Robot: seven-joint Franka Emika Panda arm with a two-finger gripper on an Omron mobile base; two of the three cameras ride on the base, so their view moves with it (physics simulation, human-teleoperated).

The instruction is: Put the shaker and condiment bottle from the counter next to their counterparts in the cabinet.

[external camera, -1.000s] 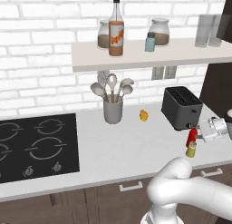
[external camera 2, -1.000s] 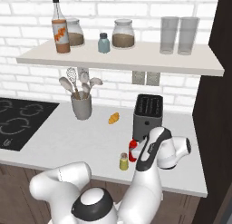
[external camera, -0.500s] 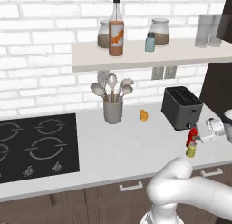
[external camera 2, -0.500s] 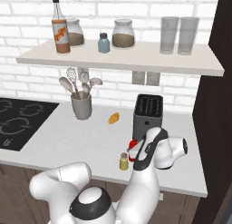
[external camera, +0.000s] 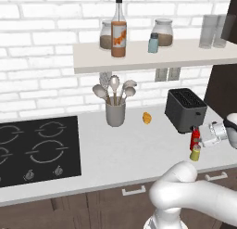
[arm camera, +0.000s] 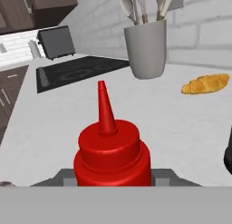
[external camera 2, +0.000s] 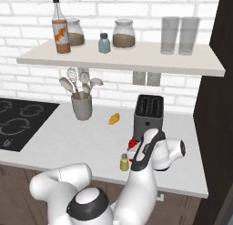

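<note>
The red condiment bottle [arm camera: 111,155] stands upright on the counter [external camera: 129,154] in front of the toaster, and my gripper [arm camera: 113,180] is shut on its body, grey pads [arm camera: 68,177] against its sides. From the base views the bottle [external camera: 195,137] [external camera 2: 132,143] shows at my gripper [external camera: 200,140]. The yellow-olive shaker [external camera: 196,154] [external camera 2: 124,163] stands just in front of it, untouched. Up on the cabinet shelf [external camera: 152,59] [external camera 2: 123,60] stand the counterparts: the pale blue shaker [external camera: 153,42] [external camera 2: 104,43] and the tall glass bottle [external camera: 118,31] [external camera 2: 59,30].
A black toaster [external camera: 185,110] [external camera 2: 148,112] stands right behind the bottle. A grey utensil holder [external camera: 115,113] [arm camera: 145,48], a croissant [external camera: 146,117] [arm camera: 206,84] and the black stove [external camera: 37,147] lie leftward. Jars and two glasses [external camera 2: 179,35] share the shelf. A dark tall cabinet [external camera 2: 218,105] bounds the right.
The jaws have closed from open onto the red condiment bottle. The arm has moved in to the bottle; the shaker has stayed in place.
</note>
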